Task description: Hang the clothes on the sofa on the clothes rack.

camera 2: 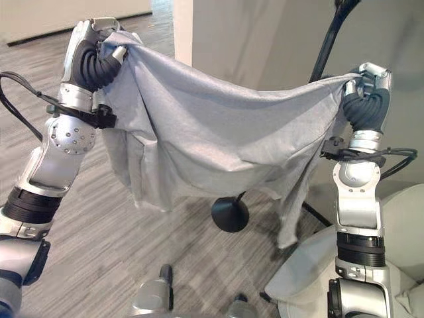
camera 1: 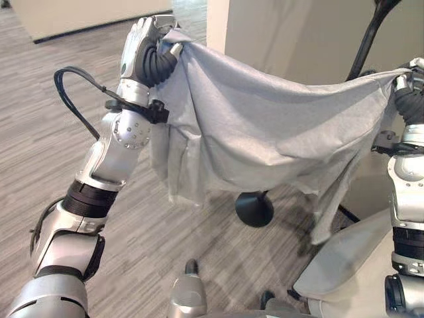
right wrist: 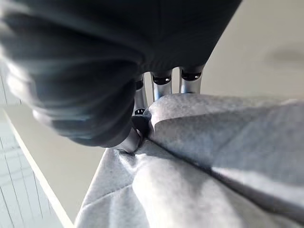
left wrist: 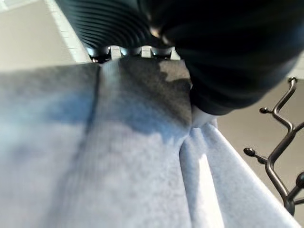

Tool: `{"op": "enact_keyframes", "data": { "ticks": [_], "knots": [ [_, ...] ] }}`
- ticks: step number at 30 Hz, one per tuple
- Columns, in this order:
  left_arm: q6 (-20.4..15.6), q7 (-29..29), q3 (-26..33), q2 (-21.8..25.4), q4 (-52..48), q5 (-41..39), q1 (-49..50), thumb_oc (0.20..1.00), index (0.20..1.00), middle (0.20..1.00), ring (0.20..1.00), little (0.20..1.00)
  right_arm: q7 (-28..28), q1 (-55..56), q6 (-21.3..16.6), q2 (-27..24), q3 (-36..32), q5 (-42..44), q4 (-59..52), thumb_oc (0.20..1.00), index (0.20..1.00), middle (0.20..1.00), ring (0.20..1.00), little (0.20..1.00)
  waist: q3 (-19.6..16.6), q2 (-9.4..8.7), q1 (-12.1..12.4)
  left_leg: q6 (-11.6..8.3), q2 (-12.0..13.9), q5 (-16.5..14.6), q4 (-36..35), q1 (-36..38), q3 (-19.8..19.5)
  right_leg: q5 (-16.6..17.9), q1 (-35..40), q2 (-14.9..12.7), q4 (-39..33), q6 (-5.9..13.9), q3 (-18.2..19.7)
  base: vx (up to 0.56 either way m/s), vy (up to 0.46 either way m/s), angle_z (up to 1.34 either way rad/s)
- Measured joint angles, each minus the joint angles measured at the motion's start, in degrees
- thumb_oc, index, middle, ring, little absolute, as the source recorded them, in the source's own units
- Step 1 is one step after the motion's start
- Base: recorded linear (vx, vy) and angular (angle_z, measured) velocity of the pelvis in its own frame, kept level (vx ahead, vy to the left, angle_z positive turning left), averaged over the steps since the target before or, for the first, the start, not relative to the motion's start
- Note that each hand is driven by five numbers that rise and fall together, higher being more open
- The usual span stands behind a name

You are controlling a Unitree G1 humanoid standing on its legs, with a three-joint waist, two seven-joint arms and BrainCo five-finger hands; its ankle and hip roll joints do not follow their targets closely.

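Observation:
A light grey garment (camera 2: 218, 139) hangs spread between my two raised hands, sagging in the middle, its lower edge well above the floor. My left hand (camera 2: 93, 50) is shut on one upper corner at the upper left. At the upper right, my right hand (camera 2: 368, 96) is shut on the other corner. In the wrist views the grey cloth (left wrist: 142, 166) (right wrist: 204, 156) bunches under each hand's curled fingers. The black clothes rack's pole (camera 2: 329, 41) rises behind the garment, close to my right hand, and its round base (camera 2: 230, 214) shows below the cloth. Its hooked arms (left wrist: 278, 142) show in the left wrist view.
A pale sofa (camera 2: 311, 265) sits at the lower right under my right arm. A beige wall corner (camera 2: 218, 33) stands behind the garment. Wood-look floor (camera 2: 99, 252) stretches to the left and front.

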Motion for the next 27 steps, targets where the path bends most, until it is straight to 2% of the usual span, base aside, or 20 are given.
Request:
{"op": "enact_keyframes", "data": {
  "ticks": [2, 3, 4, 5, 6, 7, 8, 9, 10, 12, 13, 14, 16, 17, 19, 20, 21, 23, 25, 27],
  "knots": [
    [-0.2, -0.2, 0.0, -0.5, -0.1, 0.0, 0.0, 0.2, 0.2, 0.2, 0.2, 0.2, -0.1, 0.0, 0.4, 0.1, 0.4, 0.0, -1.8, 0.2, 0.2, 0.2, 0.2, 0.2, -0.5, 0.93, -1.1, 1.5, -0.7, -0.8, -1.2, 1.4, 1.1, 2.8, -1.6, -1.1, 2.5, 1.24, 1.6, 0.11, 0.173, -0.28],
    [-0.3, -0.4, -0.1, -1.1, -0.1, 0.0, 0.2, 0.2, 0.2, 0.2, 0.2, 0.2, -0.1, 0.2, 0.6, 0.1, 1.1, 0.0, -2.8, 0.2, 0.2, 0.2, 0.2, 0.2, -0.6, 1.28, -1.5, 2.41, -1.3, 0.8, -2.8, 4.0, 2.5, 3.4, -1.6, -2.0, 4.1, 1.18, 1.9, 0.12, 0.199, -0.36],
    [-0.4, -0.4, -0.1, -1.3, -0.1, 0.0, 0.1, 0.2, 0.2, 0.2, 0.2, 0.2, -0.2, 0.3, 0.7, 0.0, 1.4, 0.0, -2.8, 0.2, 0.2, 0.2, 0.2, 0.2, -0.8, 1.5, -1.8, 3.02, -1.7, 0.1, -3.7, 5.6, 2.9, 3.1, -1.8, -1.9, 5.1, 1.2, 2.0, 0.15, 0.219, -0.37],
    [-0.5, -0.3, -0.1, -1.7, -0.2, 0.0, 0.2, 0.2, 0.2, 0.2, 0.2, 0.2, -0.3, 0.2, 0.9, 0.0, 1.4, -0.1, -3.3, 0.2, 0.2, 0.2, 0.2, 0.2, -0.9, 2.02, -1.8, 3.58, -2.4, -1.2, -3.7, 6.7, 3.5, 4.9, -2.2, -1.8, 7.3, 1.38, 2.2, 0.14, 0.123, -0.15],
    [-0.5, -0.4, -0.2, -2.7, -0.1, 0.0, 0.6, 0.2, 0.2, 0.2, 0.2, 0.2, -0.3, 0.4, 0.9, 0.1, 1.7, -0.1, -4.3, 0.2, 0.2, 0.2, 0.2, 0.2, -0.7, 4.16, -2.5, 4.08, -1.8, -1.0, -5.0, 8.0, 3.2, 6.2, -4.5, -1.8, 12.8, 3.68, 2.3, 0.1, -0.023, 0.01],
    [-0.5, -0.4, -0.3, -3.6, -0.1, 0.0, 0.7, 0.2, 0.2, 0.2, 0.2, 0.2, -0.3, 0.9, 1.0, 0.1, 2.0, -0.1, -4.2, 0.2, 0.2, 0.2, 0.2, 0.2, -0.6, 5.01, -2.9, 4.26, -1.8, -0.6, -6.6, 9.9, 3.1, 2.7, -5.5, -1.6, 14.9, 3.98, 2.0, 0.08, -0.093, 0.05],
    [-0.6, -0.4, -0.2, -3.7, -0.1, 0.0, 0.8, 0.2, 0.2, 0.2, 0.2, 0.2, -0.3, 1.2, 1.1, 0.0, 2.4, -0.1, -4.2, 0.2, 0.2, 0.2, 0.2, 0.2, -0.6, 5.27, -2.8, 4.26, -1.9, -0.6, -7.7, 11.3, 3.4, -0.5, -5.4, -1.0, 13.1, 4.57, 1.8, 0.04, -0.08, 0.03],
    [-0.6, -0.4, 0.2, -3.5, -0.1, 0.0, 0.7, 0.2, 0.2, 0.2, 0.2, 0.2, -0.3, 1.2, 1.1, -0.1, 3.2, -0.1, -4.3, 0.2, 0.2, 0.2, 0.2, 0.2, -0.6, 5.19, -2.9, 4.06, -2.2, -0.5, -8.3, 12.1, 3.6, -1.3, -4.7, -0.7, 7.9, 4.65, 0.0, 0.07, -0.173, 0.02],
    [-0.6, -0.3, 0.6, -3.5, -0.1, 0.0, 0.6, 0.2, 0.2, 0.2, 0.2, 0.2, -0.2, 0.8, 1.0, -0.4, 3.6, -0.1, -4.2, 0.2, 0.2, 0.2, 0.2, 0.2, -0.7, 5.01, -2.8, 4.02, -2.6, -0.5, -8.5, 12.2, 3.9, -0.4, -4.6, -0.7, 0.9, 4.28, -3.2, 0.08, -0.187, 0.15],
    [-0.6, -0.3, 1.3, -3.9, 0.2, 0.0, 0.9, 0.2, 0.2, 0.2, 0.2, 0.2, -0.4, 0.0, 0.9, -0.6, 5.3, -0.1, -2.0, 0.2, 0.2, 0.2, 0.2, 0.2, -0.7, 4.91, -2.4, 3.35, -1.8, -0.8, -8.9, 12.2, 4.1, 0.7, -6.9, -1.4, -5.7, 4.17, -9.3, 0.11, -0.274, -0.01],
    [-0.5, -0.3, 1.9, -4.0, 0.4, 0.0, 0.9, 0.2, 0.2, 0.2, 0.2, 0.2, 0.0, 0.0, 1.1, -0.7, 5.9, -0.5, -0.8, 0.2, 0.2, 0.2, 0.2, 0.2, -0.6, 4.56, -1.9, 2.85, -1.5, -0.6, -9.1, 12.5, 3.7, 1.9, -7.5, -1.2, -7.9, 4.15, -9.4, 0.1, -0.253, 0.19],
    [-0.4, -0.4, 2.9, -4.2, 0.4, 0.0, 1.1, 0.2, 0.2, 0.2, 0.2, 0.2, 0.1, 0.8, 1.3, -0.8, 5.9, -1.2, -0.1, 0.2, 0.2, 0.2, 0.2, 0.2, -0.6, 3.16, -2.3, 1.8, -0.9, -0.8, -9.2, 13.1, 2.5, 3.3, -6.7, -0.6, -7.3, 3.51, -8.0, 0.14, -0.329, 0.32],
    [-0.3, -0.3, 5.0, -4.1, 0.2, 0.0, 1.6, 0.2, 0.2, 0.2, 0.2, 0.2, 0.4, 0.8, 1.2, -0.7, 6.0, -1.2, -0.8, 0.2, 0.2, 0.2, 0.2, 0.2, -1.3, 0.26, -0.8, -0.38, -0.7, -1.8, -9.2, 15.1, 2.6, 3.5, -4.5, 0.6, -6.1, 2.86, -8.2, 0.13, -0.326, -0.02],
    [-0.3, 0.3, 8.3, -4.3, -1.1, 0.1, 4.2, 0.2, 0.2, 0.2, 0.2, 0.2, 0.5, -1.0, 0.3, -0.1, 6.4, -1.2, -0.8, 0.2, 0.2, 0.2, 0.2, 0.2, -2.9, -1.43, 1.3, -3.69, -0.2, -4.1, -7.6, 17.2, 3.0, 3.2, -1.0, 2.8, -6.5, 6.02, -8.3, 0.06, -0.251, -0.4],
    [-0.3, 0.5, 9.4, -4.6, -2.8, 0.1, 5.0, 0.2, 0.2, 0.2, 0.2, 0.2, 0.2, -1.7, -0.1, -1.4, 5.8, -1.2, -1.1, 0.2, 0.2, 0.2, 0.2, 0.2, -3.2, 0.28, 0.5, -5.11, 3.9, -4.9, -6.3, 15.7, 1.9, 2.4, -0.8, 6.4, -6.8, 4.61, -8.8, 0.06, -0.292, -0.11],
    [-0.4, 0.5, 9.5, -4.6, -3.3, 0.1, 5.0, 0.2, 0.2, 0.2, 0.2, 0.2, 0.3, -1.7, -0.1, -1.5, 5.5, -1.2, -1.2, 0.2, 0.2, 0.2, 0.2, 0.2, -3.2, 0.48, 0.4, -5.22, 4.7, -4.8, -6.1, 15.3, 1.8, 2.4, -1.0, 7.5, -7.0, 4.33, -8.8, 0.06, -0.244, 0.13],
    [-0.4, 0.4, 9.3, -4.9, -3.5, 0.1, 5.1, 0.2, 0.2, 0.2, 0.2, 0.2, 0.3, -1.5, -0.1, -1.7, 5.3, -1.1, -1.7, 0.2, 0.2, 0.2, 0.2, 0.2, -3.2, 1.07, -0.4, -6.3, 6.7, -4.3, -6.4, 15.0, 0.8, 1.8, -0.6, 9.4, -7.3, 3.41, -9.1, 0.06, -0.229, 0.09],
    [-0.4, 0.3, 9.3, -5.7, -4.1, 0.1, 5.2, 0.2, 0.2, 0.2, 0.2, 0.2, 0.3, -1.3, -0.1, -1.9, 3.8, -1.1, -3.6, 0.2, 0.2, 0.2, 0.2, 0.2, -3.2, 1.46, -1.8, -6.74, 8.6, -4.0, -7.3, 15.1, 0.2, 1.3, -0.4, 11.2, -7.4, 2.58, -9.8, 0.05, -0.172, 0.17],
    [-0.4, 0.2, 9.2, -6.5, -4.3, 0.1, 5.2, 0.2, 0.2, 0.2, 0.2, 0.2, 0.3, -1.3, -0.3, -3.1, 1.7, -1.0, -6.0, 0.2, 0.2, 0.2, 0.2, 0.2, -3.2, 2.21, -3.2, -8.71, 10.0, -2.7, -8.9, 15.5, -0.8, 0.6, 0.0, 12.7, -7.4, 1.6, -10.7, 0.04, -0.293, 0.3],
    [-0.3, 0.1, 9.2, -8.6, -4.3, 0.0, 5.3, 0.2, 0.2, 0.2, 0.2, 0.2, 0.2, -0.6, -0.5, -3.1, 1.0, -1.0, -7.6, 0.2, 0.2, 0.2, 0.2, 0.2, -3.1, 2.28, -3.5, -9.24, 10.3, -2.1, -7.8, 15.3, -1.1, -0.2, 1.4, 12.9, -7.4, 1.33, -12.1, -0.01, -0.172, 0.41]
  ]
}}
